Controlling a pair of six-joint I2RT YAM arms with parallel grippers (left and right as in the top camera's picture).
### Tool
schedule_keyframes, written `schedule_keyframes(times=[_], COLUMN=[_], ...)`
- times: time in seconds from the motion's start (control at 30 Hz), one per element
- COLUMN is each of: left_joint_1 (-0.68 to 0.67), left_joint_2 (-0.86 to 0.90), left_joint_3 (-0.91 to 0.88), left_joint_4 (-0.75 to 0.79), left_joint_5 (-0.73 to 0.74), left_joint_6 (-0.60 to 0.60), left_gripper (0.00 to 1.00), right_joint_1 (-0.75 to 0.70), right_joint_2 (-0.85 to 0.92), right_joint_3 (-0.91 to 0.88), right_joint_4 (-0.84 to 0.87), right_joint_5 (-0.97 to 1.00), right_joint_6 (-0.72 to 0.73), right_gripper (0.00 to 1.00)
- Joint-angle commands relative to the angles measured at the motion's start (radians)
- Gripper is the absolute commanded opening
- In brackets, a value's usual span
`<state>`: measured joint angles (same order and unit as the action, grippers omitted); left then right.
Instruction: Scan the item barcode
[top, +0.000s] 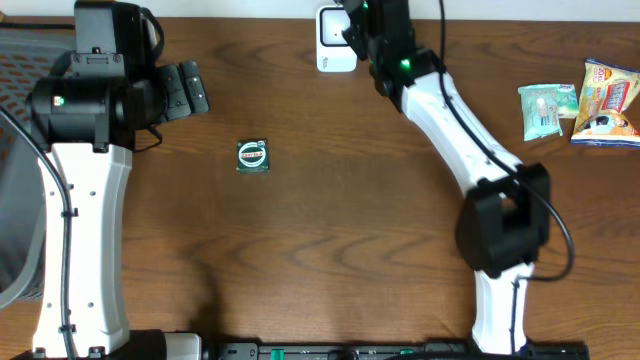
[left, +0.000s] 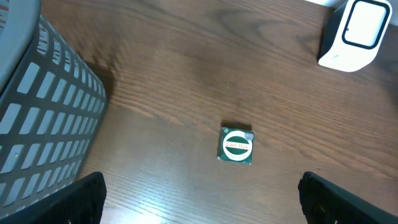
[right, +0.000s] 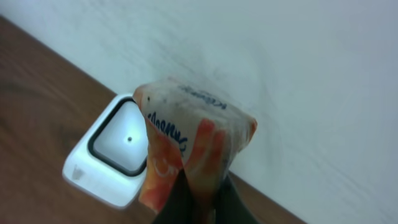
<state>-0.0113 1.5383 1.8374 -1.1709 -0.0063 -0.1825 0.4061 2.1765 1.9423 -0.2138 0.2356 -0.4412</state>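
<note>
Now the right claw (right: 199, 202) is clenching the snack packet (right: 186, 137) beside the scanner (right: 112, 152) at the bench's far edge; it's needing the barcode turned squarely at the glass.

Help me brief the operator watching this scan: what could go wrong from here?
The right tool pinches the orange packet only by a narrow bottom edge, so it may slip or twist. The packet is crumpled and no barcode shows, so the scanner might miss the code. The scanner stands close to the wall, which probably leaves little room to reposition.
</note>
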Motion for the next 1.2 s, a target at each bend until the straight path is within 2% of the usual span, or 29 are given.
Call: schedule_keyframes(times=[0.0,0.23,0.33,0.73,1.0,1.17], left_joint_1=[0.0,0.0,0.0,0.0,0.0,0.0], left_joint_2=[0.005,0.005,0.005,0.005,0.005,0.005], left_joint_3=[-0.001,-0.001,-0.001,-0.001,-0.001,-0.001], left_joint_4=[-0.003,-0.003,-0.003,-0.003,-0.003,-0.003], left_joint_5=[-0.005,-0.005,-0.005,-0.005,-0.005,-0.005], left_joint_6=[0.003,0.003,0.003,0.003,0.003,0.003], left_gripper=[0.98,0.98,0.98,0.98,0.98,0.97], right_joint_1=[0.002,0.014,0.021,0.018,-0.03,-0.122], right_joint_2=[0.113,0.24,0.265,0.272,0.205,0.137], right_joint_3=[0.124,0.219,0.218,0.218,0.218,0.218], right_joint_4=[-0.026,0.012,0.034,-0.005,-0.023,-0.108], right_joint_5=[0.001,0.013,0.051,0.072,0.129,0.198], right_joint_6=[-0.046,-0.281,-0.309,-0.353,-0.232,-0.232], right_gripper=[0.01,0.01,0.01,0.01,0.01,0.01])
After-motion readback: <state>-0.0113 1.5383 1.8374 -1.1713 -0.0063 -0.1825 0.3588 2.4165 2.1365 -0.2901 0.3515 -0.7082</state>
